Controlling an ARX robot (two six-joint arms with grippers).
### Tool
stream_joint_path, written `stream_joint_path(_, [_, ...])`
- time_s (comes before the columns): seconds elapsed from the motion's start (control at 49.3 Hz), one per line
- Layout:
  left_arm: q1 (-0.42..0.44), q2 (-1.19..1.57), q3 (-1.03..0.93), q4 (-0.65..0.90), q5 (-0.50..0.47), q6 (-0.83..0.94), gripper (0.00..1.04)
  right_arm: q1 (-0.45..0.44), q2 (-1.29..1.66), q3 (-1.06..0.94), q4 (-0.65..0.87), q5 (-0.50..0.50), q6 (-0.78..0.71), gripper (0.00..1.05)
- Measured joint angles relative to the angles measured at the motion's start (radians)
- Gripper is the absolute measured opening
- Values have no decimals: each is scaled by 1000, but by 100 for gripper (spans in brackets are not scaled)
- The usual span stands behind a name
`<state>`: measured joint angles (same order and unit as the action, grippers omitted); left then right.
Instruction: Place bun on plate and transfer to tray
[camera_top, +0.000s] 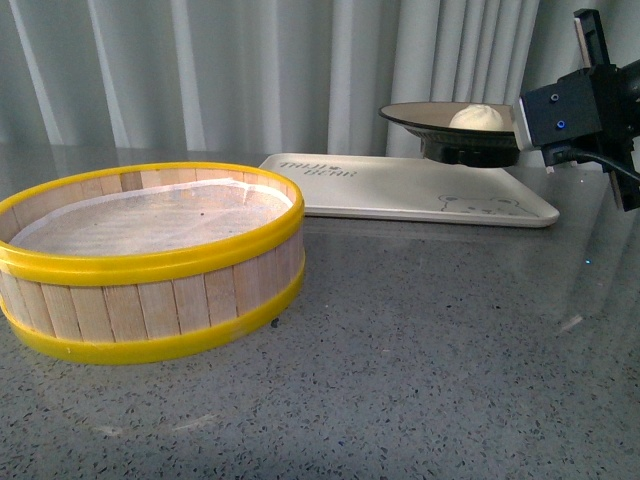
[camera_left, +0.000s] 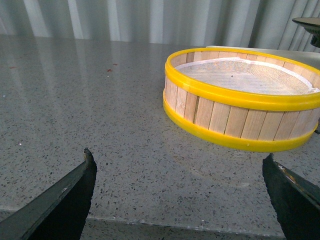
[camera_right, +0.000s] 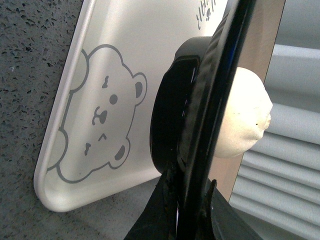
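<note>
The off-white bun (camera_top: 477, 117) sits on the black-rimmed plate (camera_top: 425, 117). My right gripper (camera_top: 524, 122) is shut on the plate's right rim and holds it in the air above the far right part of the cream tray (camera_top: 400, 190). In the right wrist view the plate rim (camera_right: 220, 100) runs edge-on between my fingers, the bun (camera_right: 245, 112) lies on it, and the tray (camera_right: 125, 60) with a bear drawing lies below. My left gripper (camera_left: 180, 192) is open and empty above the table's near edge, short of the steamer basket.
A yellow-rimmed wooden steamer basket (camera_top: 150, 262) lined with white paper stands at the left front; it also shows in the left wrist view (camera_left: 242, 97). The table (camera_top: 450, 350) is grey speckled stone. Pale curtains hang behind.
</note>
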<state>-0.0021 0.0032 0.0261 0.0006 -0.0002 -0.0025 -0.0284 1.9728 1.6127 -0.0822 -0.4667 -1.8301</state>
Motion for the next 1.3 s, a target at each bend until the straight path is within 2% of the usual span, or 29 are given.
stream_joint_path(1.157, [0,0,0,0,0,0,98,35,145,77,2,25,-18,3])
stream_joint_path(1.299, [0,0,0,0,0,0,98,34,145,69,31,12,1,21])
